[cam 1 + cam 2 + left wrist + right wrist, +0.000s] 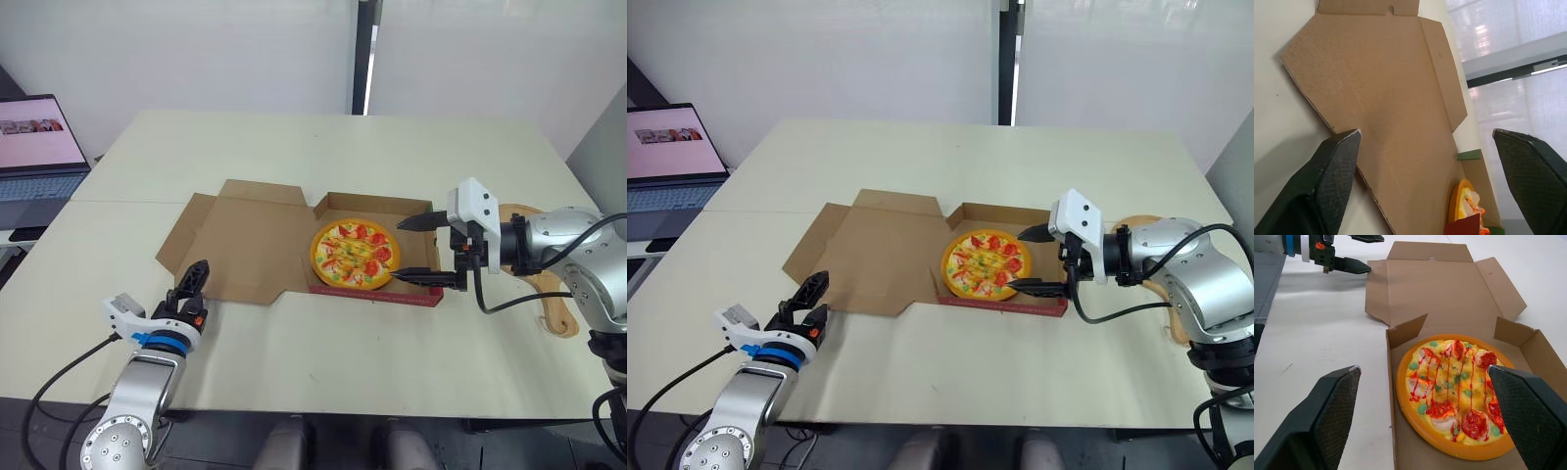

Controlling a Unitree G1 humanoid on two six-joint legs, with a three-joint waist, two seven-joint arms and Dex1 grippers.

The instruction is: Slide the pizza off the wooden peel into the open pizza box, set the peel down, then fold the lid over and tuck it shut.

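Since the pizza (355,255) already sat in the tray of the pizza box (370,203) and the wooden peel (559,315) lay on the table (294,352) at three o'clock of the box, only the lid (250,245) seemed left to do; it lay flat at nine o'clock of the pizza. The left gripper (189,286) hovered at seven o'clock of that lid, spread wide and empty, seemingly placed to get under its front edge. The right gripper (398,251), at three o'clock of the pizza, gaped wide, holding nothing, probably to steady the tray.
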